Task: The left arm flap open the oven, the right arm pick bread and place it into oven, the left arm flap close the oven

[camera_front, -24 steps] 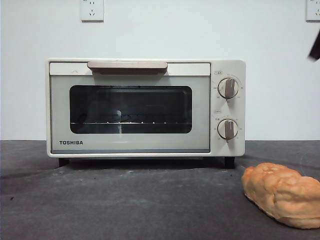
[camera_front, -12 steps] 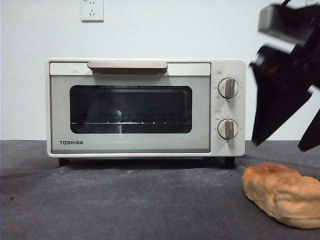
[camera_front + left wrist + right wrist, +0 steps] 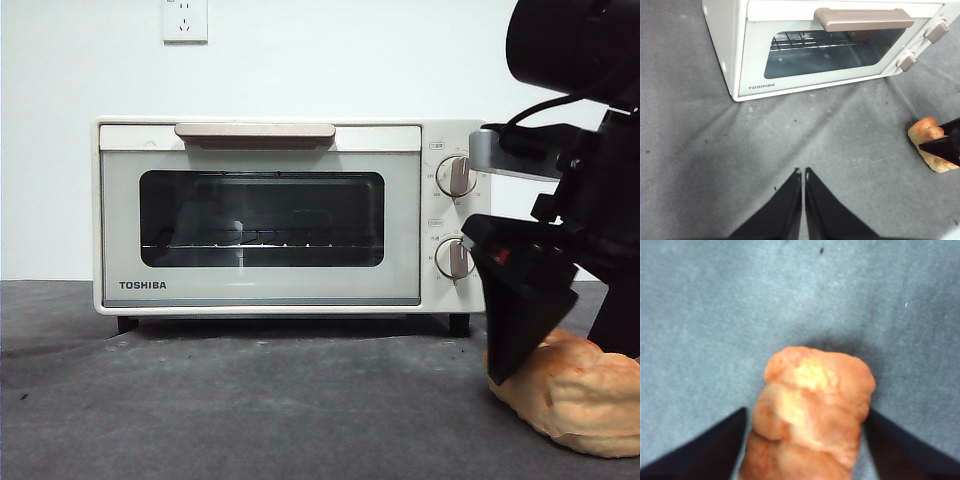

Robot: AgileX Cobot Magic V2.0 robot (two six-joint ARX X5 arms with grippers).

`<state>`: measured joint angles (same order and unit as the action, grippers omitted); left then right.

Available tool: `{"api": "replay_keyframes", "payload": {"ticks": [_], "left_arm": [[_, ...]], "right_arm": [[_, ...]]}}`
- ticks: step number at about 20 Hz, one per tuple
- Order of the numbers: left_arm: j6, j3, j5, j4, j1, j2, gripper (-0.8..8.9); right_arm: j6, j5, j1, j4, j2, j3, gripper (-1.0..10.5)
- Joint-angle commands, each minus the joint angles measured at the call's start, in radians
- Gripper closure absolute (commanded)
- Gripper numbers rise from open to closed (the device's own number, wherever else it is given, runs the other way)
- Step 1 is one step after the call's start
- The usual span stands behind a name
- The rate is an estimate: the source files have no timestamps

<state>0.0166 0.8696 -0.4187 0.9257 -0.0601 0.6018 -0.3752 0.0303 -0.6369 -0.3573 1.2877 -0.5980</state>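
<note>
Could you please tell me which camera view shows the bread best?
The right wrist view: the golden-orange, lumpy, crusty bread loaf fills it, between the right gripper's fingers. The front view hides part behind the arm; the left wrist view shows it small, partly covered by the right gripper.

Bread [image 3: 812, 415] lies on grey table [image 3: 700, 315], between 2 black jaws of right gripper [image 3: 805, 440] (spread wide, 1 each side). Jaws just beside loaf, contact unclear.

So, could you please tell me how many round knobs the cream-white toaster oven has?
2. Both sit on the cream-white boxy toaster oven, on the panel beside its dark glass door: the upper knob directly above the lower knob. The right hand's dark arm partly crosses that panel's edge, so more could be hidden.
</note>
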Motion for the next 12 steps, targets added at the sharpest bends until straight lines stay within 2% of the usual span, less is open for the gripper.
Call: {"api": "replay_keyframes", "payload": {"ticks": [1, 7, 12], "left_arm": [[-0.009, 0.019, -0.004, -0.005, -0.002, 0.005, 7.95], [-0.004, 0.019, -0.004, -0.021, -0.006, 0.006, 7.95], [0.042, 0.019, -0.005, -0.102, -0.039, 0.019, 7.95]], "right_arm": [[-0.012, 0.004, -0.009, 0.008, 0.013, -0.005, 7.3], [-0.014, 0.003, -0.009, 0.007, -0.013, -0.006, 7.6], [-0.014, -0.005, -0.009, -0.003, -0.154, -0.006, 7.6]]}}
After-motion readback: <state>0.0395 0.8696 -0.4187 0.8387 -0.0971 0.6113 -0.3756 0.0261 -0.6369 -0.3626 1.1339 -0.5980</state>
